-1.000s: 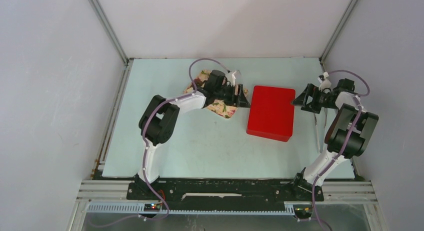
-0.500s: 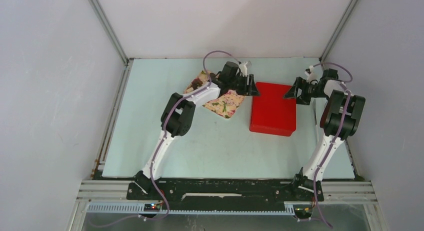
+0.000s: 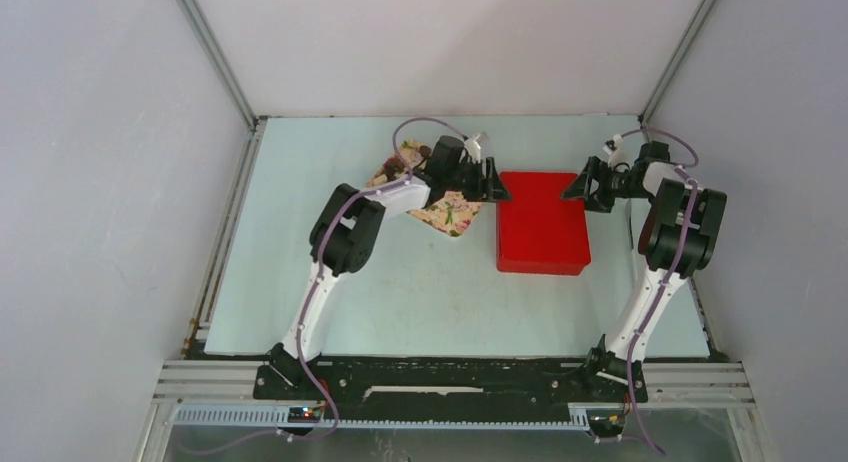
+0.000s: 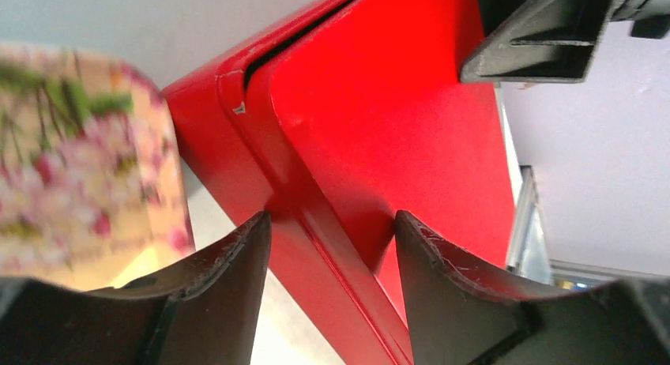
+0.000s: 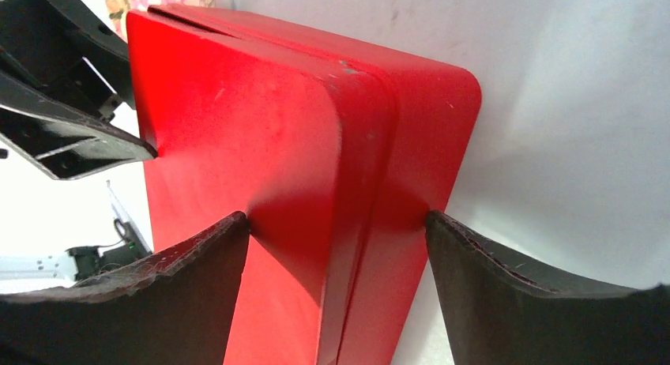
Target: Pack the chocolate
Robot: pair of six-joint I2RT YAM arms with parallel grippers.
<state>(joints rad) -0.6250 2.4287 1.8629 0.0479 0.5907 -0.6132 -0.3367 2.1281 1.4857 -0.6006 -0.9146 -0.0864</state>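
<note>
Lifting the lid looked to be the step in hand. The left gripper (image 4: pixel 330 223) was clamped across the far left corner of the red box (image 3: pixel 543 227), one finger on the lid and the other on the side wall. The right gripper (image 5: pixel 336 216) seemed pinched the same way on the far right corner. Doing it well would have meant holding the lid rim rather than the base below the seam, and raising both ends together and level so nothing jammed. The chocolate could not be made out for certain. It was probably on the floral tray (image 3: pixel 450 214), which lay on the bench (image 3: pixel 400 282) just beside the box's left side, partly under the left arm, where a swing could nudge it.
</note>
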